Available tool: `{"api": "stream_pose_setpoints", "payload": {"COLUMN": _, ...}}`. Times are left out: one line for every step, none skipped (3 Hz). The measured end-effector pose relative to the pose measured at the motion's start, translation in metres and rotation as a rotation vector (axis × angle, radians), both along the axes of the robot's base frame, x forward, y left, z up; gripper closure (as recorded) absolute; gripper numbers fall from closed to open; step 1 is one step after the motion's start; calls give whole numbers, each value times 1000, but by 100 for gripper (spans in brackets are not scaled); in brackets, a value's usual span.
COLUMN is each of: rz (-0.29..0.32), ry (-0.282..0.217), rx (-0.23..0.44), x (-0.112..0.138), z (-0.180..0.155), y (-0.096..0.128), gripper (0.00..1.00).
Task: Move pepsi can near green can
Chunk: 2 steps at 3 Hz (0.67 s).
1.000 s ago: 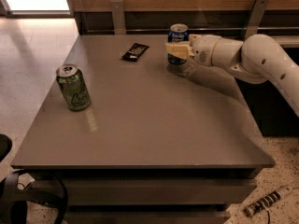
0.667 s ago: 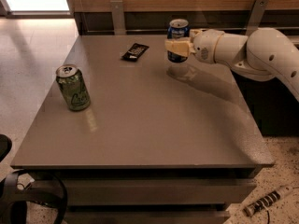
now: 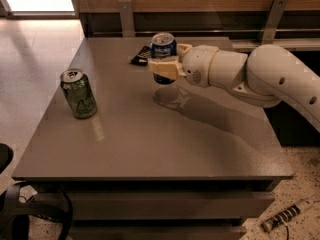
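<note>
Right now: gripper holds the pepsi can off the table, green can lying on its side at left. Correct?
No: the camera view shows the green can standing upright, not on its side. The rest holds: the gripper holds the pepsi can clear of the table.

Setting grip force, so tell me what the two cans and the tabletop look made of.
The pepsi can: likely thin painted metal, judging by its silver rim; the gripper holds it above the table, towards its far side. The green can: likely the same, with a glossy printed wall and silver top. The table: smooth grey-brown top with a soft sheen, faintly reflecting the green can; perhaps laminate.
</note>
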<state>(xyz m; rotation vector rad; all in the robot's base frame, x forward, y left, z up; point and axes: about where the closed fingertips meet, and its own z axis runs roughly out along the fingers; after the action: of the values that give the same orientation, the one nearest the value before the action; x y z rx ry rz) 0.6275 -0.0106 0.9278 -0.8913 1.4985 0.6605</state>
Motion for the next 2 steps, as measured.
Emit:
{"api": "stream_pose_setpoints", "payload": {"rz": 114, "ry": 31, "rx": -2, "x": -34, "z": -17, "y": 33, "gripper": 100}}
{"api": "stream_pose_setpoints", "payload": {"rz": 233, "ry": 83, "rx": 37, "x": -69, "z": -33, "y": 60, "gripper": 100}}
